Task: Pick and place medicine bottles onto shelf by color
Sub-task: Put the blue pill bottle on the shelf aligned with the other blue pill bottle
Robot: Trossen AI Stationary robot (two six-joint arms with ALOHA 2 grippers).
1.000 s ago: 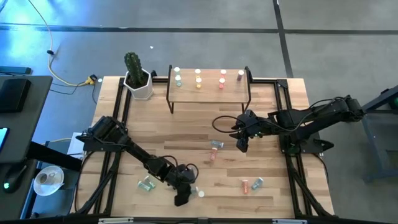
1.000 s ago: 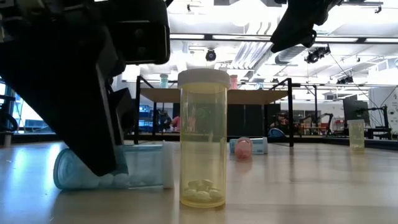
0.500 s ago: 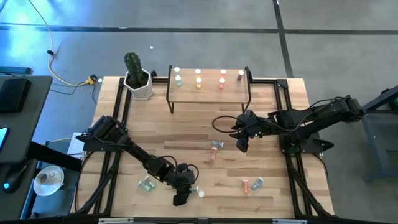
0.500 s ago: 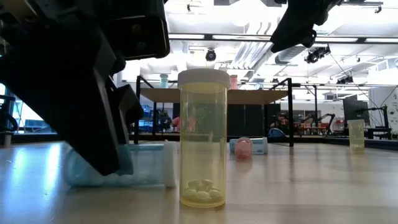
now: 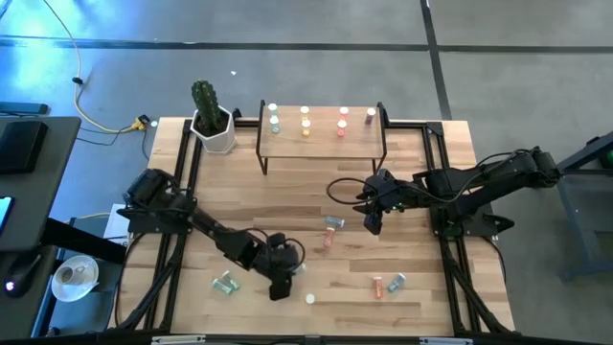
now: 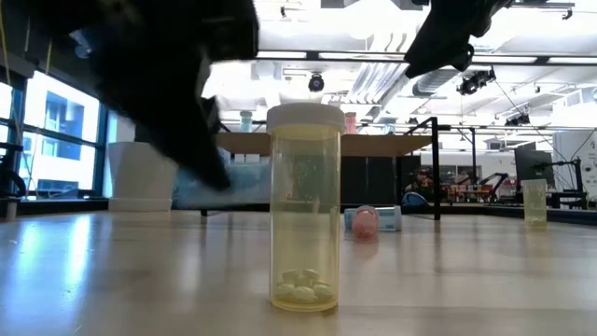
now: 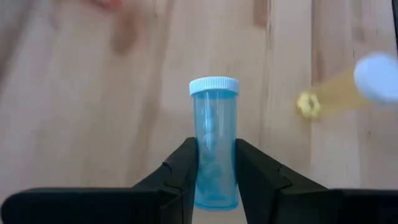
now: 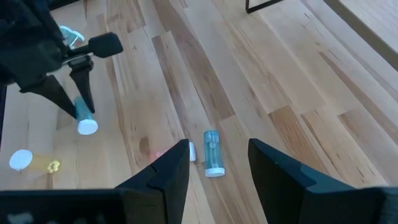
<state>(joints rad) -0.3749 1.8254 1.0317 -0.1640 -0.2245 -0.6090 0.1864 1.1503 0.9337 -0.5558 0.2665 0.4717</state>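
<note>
Near the table's front edge, left hand (image 7: 216, 180) grasps a blue bottle (image 7: 215, 143); right hand (image 8: 217, 163) hangs released.

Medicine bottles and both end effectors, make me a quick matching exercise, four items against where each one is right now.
Items:
1. blue bottle
2. yellow bottle
3. right end effector
4. cactus pot

Places:
A. beside the shelf
B. open, above the table's middle
C. gripped in the left end effector
D. standing upright near the front edge

Pairs: 1-C, 2-D, 3-B, 4-A
</note>
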